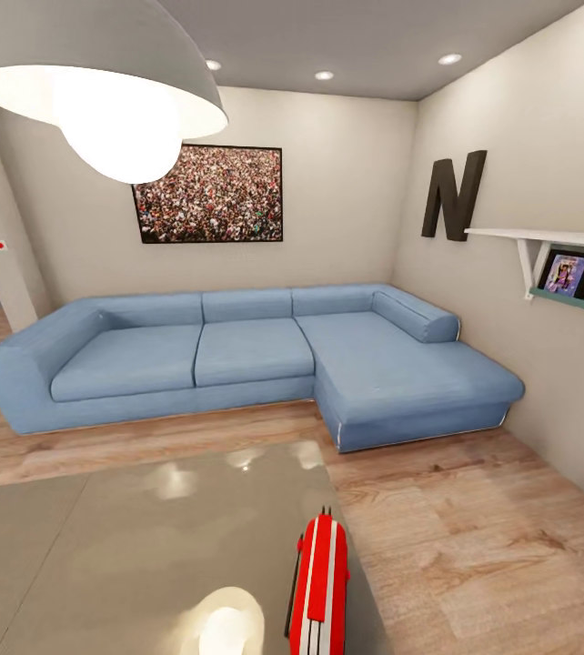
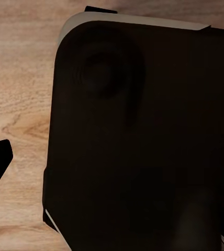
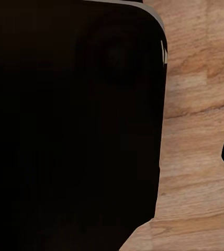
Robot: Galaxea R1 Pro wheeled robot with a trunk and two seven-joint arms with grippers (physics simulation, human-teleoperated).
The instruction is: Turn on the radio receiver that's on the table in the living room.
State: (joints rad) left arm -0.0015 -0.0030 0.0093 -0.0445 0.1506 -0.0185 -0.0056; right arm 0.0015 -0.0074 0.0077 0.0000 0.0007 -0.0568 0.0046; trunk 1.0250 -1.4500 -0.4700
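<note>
Glossy grey-beige table [image 1: 128, 546] fills my near view; the radio receiver [image 1: 321, 587] lies close to its right edge. Open wood floor [image 1: 474, 537] beyond that edge, up to the blue sofa [image 1: 237, 359]. Whether either tool is apart or together, I cannot tell.
</note>
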